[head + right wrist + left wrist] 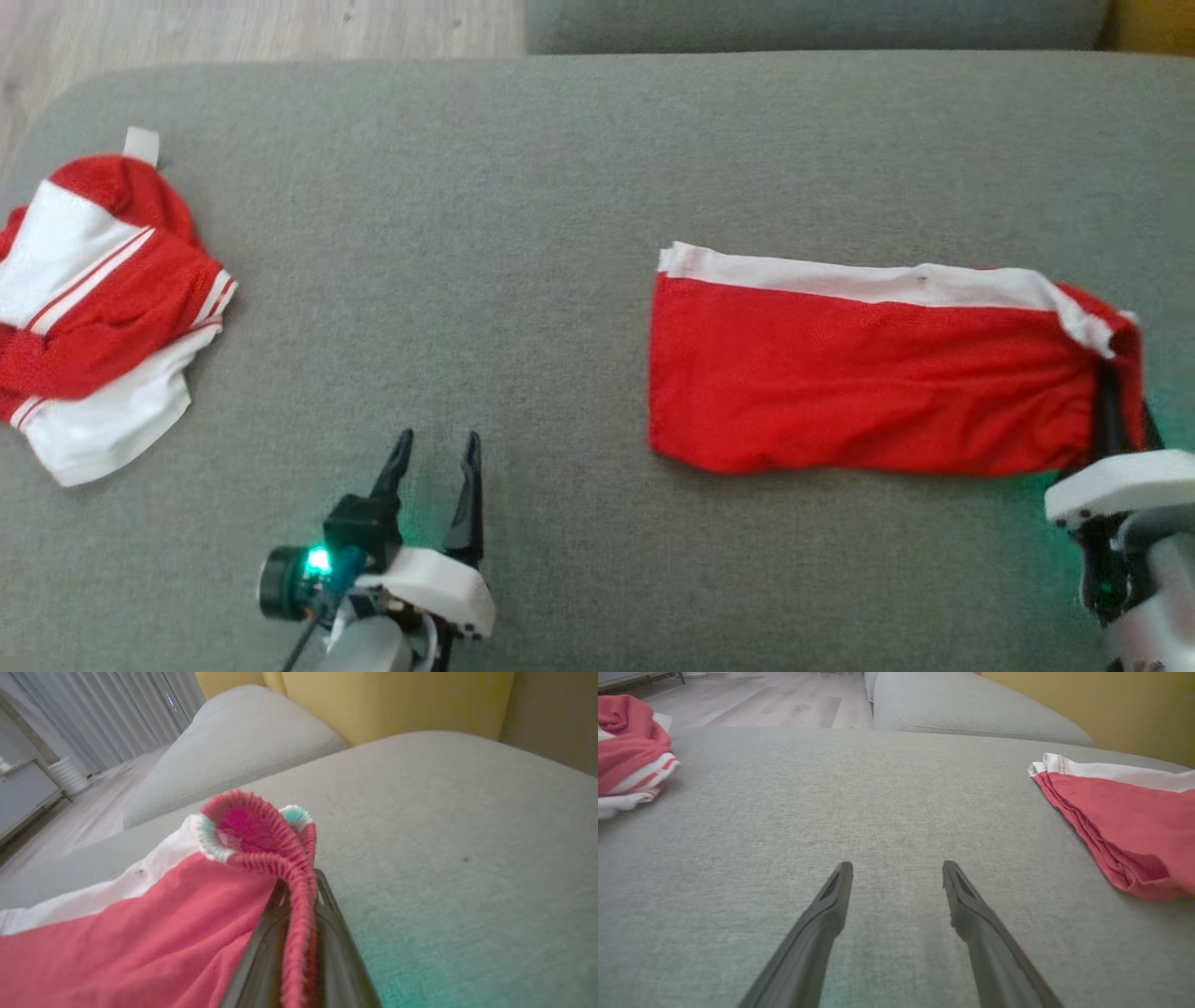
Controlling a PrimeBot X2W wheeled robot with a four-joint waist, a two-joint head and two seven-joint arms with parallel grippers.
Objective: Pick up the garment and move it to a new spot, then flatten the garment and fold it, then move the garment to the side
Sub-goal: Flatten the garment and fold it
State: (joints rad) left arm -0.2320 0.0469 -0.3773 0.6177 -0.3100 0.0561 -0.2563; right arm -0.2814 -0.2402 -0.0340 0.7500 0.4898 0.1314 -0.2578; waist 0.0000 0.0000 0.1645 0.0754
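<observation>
Surface: a broad grey upholstered cushion (523, 187), finely woven, with a second grey cushion (812, 23) butted against its far edge. Room: pale wood floor (233, 28) beyond the far left corner, a yellow wall (1111, 704) on the right, and pale curtains (117, 714) at the back in my right wrist view. Item: the garment (868, 383), bright red, lay folded into a long flat oblong on the right half of the cushion, with a white band (840, 277) along its far edge and layered folds showing at its left end. Its right end was bunched and lifted slightly, showing ribbed red-and-white trim. I noted the right gripper (301, 884) clenched on that bunched end, cloth pinched between the two dark fingers. The left gripper (437, 437) hovered low over bare cushion, fingers spread and holding nothing, well apart from the garment. Also logged: another red-and-white garment (93, 308) crumpled at the cushion's far left, a small white label (141, 145) sticking out of its far side.
</observation>
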